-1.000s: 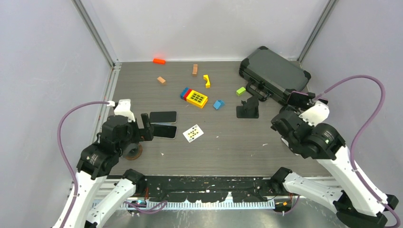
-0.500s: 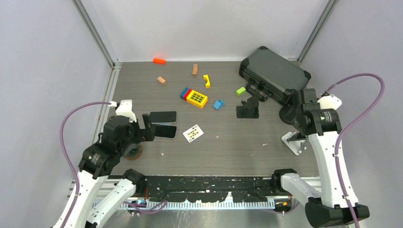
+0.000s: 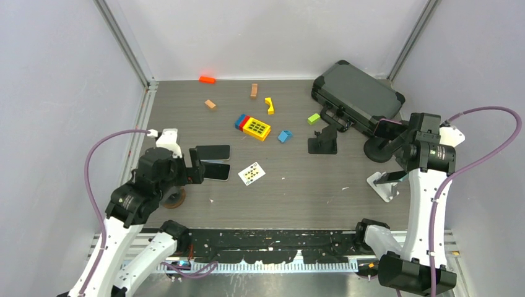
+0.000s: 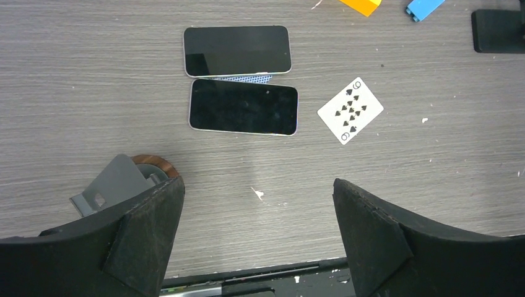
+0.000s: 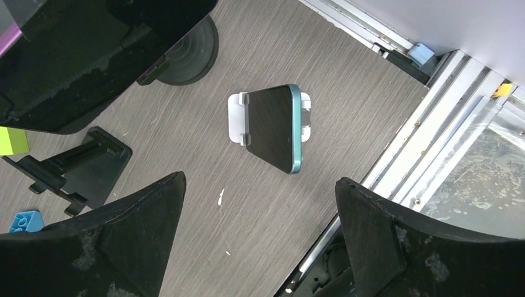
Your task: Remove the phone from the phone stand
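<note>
A phone with a teal edge (image 5: pixel 272 127) leans on a small white stand (image 5: pixel 234 120) near the table's right front edge; both show in the top view as the phone (image 3: pixel 390 177) on the stand (image 3: pixel 382 189). My right gripper (image 5: pixel 260 247) is open and empty, held above the table just near of the phone; in the top view it (image 3: pixel 393 133) sits high by the black case. My left gripper (image 4: pixel 259 235) is open and empty at the left front, also seen from above (image 3: pixel 197 166).
Two phones (image 4: pixel 237 51) (image 4: pixel 242 106) lie flat ahead of the left gripper, with a playing card (image 4: pixel 350 110) beside them. A grey-and-wood stand (image 4: pixel 117 182) stands left. A black case (image 3: pixel 356 96), a round black base (image 5: pixel 192 55), a black stand (image 3: pixel 323 141) and blocks (image 3: pixel 255 127) lie behind.
My right arm has lifted and swung right and back, uncovering the white stand with the phone. My left gripper has shifted slightly right.
</note>
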Robot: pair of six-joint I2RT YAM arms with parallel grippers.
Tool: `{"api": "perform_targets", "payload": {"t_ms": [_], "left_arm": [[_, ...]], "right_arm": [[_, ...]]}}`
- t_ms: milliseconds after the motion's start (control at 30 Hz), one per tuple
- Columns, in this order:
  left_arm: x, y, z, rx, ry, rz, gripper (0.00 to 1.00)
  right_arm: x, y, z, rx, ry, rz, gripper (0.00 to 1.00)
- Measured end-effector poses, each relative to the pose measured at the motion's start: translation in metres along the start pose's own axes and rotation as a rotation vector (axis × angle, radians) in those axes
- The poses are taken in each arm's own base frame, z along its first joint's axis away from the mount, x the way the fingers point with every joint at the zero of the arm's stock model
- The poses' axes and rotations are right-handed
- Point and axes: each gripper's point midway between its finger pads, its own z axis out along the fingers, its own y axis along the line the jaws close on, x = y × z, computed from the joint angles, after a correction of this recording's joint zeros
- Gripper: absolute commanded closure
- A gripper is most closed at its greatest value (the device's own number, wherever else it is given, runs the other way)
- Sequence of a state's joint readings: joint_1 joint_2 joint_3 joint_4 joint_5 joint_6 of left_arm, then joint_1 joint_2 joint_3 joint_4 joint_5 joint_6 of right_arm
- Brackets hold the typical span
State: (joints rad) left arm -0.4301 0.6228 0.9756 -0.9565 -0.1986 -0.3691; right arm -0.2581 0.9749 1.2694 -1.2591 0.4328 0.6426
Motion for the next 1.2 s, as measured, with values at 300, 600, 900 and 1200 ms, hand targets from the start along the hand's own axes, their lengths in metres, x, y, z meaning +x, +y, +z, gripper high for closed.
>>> {"api": "perform_targets", "payload": {"t_ms": [300,600,900,1200], "left_arm": [[0.009,-0.006,0.016,0.006,0.085,0.022,0.13],[0.007,-0.006,0.013,0.011,0.069,0.018,0.15],[0.008,-0.006,0.013,0.010,0.074,0.020,0.21],[0.006,-0.008,0.014,0.021,0.070,0.018,0.24]], "right_arm": [[0.020,0.000,0.023,0.006,0.032,-0.009,0.06],[0.018,-0.001,0.037,0.015,0.025,0.006,0.11],[0.023,-0.003,0.060,0.017,0.079,0.031,0.20],[0.027,-0.005,0.074,0.005,0.113,0.084,0.34]]}}
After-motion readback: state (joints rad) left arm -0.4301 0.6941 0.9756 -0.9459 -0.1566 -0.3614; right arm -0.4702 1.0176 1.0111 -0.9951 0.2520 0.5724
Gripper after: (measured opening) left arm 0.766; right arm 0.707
